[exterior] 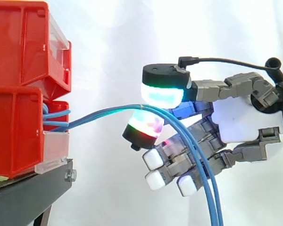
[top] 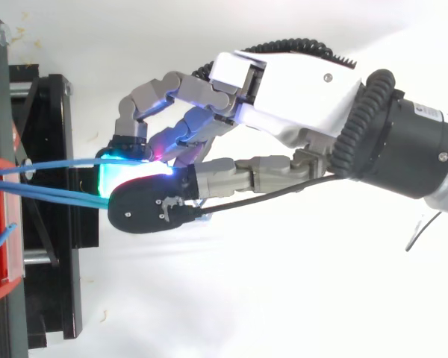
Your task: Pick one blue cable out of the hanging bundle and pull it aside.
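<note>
We are seeing the hand (exterior: 240,123) reaching toward the red bins (exterior: 19,94) from their open front, its fingers curling and two glowing pads (exterior: 162,96) with several blue cables (exterior: 101,115) between them. The cables are running out of the lower bin's front and stretching across the gap to the pads, away from the bins. Beyond the pads, on the far side from the bins, blue strands (exterior: 208,188) are drooping past the other curled fingers. The bins are sitting on a black stand (exterior: 28,188).

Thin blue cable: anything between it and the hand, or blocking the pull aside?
Other blue cables right alongside it: the hand has the thin blue cable between glowing fingers, well off the red plastic bins.
</note>
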{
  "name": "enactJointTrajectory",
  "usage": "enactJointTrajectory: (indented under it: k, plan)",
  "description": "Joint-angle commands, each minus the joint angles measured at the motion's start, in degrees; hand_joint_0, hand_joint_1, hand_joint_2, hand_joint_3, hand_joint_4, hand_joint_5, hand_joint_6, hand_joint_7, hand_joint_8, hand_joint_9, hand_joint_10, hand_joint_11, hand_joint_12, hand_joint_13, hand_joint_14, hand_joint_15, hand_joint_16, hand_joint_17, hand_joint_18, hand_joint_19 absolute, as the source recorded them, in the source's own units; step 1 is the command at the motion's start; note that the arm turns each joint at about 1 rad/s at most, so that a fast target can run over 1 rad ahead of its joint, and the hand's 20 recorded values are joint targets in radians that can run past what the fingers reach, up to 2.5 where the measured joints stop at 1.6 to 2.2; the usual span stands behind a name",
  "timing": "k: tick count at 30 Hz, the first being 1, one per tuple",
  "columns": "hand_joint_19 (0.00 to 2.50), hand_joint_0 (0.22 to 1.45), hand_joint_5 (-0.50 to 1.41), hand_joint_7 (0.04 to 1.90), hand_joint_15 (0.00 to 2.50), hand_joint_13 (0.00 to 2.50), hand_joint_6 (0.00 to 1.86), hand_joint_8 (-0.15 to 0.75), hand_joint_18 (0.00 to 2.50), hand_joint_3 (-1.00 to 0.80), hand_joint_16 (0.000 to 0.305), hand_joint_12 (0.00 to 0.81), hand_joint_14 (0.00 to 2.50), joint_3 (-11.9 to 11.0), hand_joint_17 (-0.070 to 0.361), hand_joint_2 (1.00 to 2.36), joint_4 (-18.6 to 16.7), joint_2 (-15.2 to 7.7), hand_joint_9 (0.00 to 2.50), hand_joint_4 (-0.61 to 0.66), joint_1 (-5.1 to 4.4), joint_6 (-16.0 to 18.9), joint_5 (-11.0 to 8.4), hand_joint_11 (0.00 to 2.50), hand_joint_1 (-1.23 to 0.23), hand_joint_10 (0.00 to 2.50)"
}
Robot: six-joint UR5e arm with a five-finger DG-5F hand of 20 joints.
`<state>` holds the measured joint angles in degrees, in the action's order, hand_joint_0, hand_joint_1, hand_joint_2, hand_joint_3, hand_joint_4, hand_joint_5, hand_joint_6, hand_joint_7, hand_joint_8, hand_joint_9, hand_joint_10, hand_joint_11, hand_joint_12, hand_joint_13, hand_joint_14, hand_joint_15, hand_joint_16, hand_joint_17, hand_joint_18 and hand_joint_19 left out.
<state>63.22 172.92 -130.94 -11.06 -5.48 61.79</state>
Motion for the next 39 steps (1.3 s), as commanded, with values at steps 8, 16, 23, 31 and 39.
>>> enactJointTrajectory:
  k: [8,16,23,31,39]
  plan:
    - [0.52,0.6,-0.19,1.1,0.43,0.75,0.91,0.315,0.83,-0.21,0.053,0.359,0.01,0.0,0.12,1.02,0.1,0.0,0.84,0.17,0.07,-0.1,0.0,0.61,-0.66,0.02]
    - [0.48,0.67,-0.19,1.05,0.41,0.75,0.91,0.301,0.83,-0.45,0.052,0.349,0.01,0.1,0.118,1.0,0.1,0.0,0.83,0.15,0.07,-0.2,-0.17,0.61,-0.8,0.01]
    - [0.42,0.73,-0.19,1.04,0.39,0.74,0.9,0.273,0.84,-0.5,0.05,0.336,0.01,0.5,0.114,1.0,-0.3,-0.4,0.8,0.04,0.69,-0.5,0.0,0.62,-0.91,0.02]
    - [0.45,0.52,-0.19,1.07,0.4,0.75,0.91,0.272,0.86,-0.5,0.053,0.354,0.02,4.0,0.118,1.0,-5.0,-0.3,0.8,0.1,1.04,-0.5,0.0,0.64,-0.94,0.02]
    - [0.49,0.47,-0.18,1.03,0.41,0.77,0.87,0.329,0.88,-0.5,0.06,0.391,0.01,4.8,0.134,1.0,-6.8,-0.4,0.86,0.15,1.48,-0.5,0.7,0.59,-0.49,0.01]
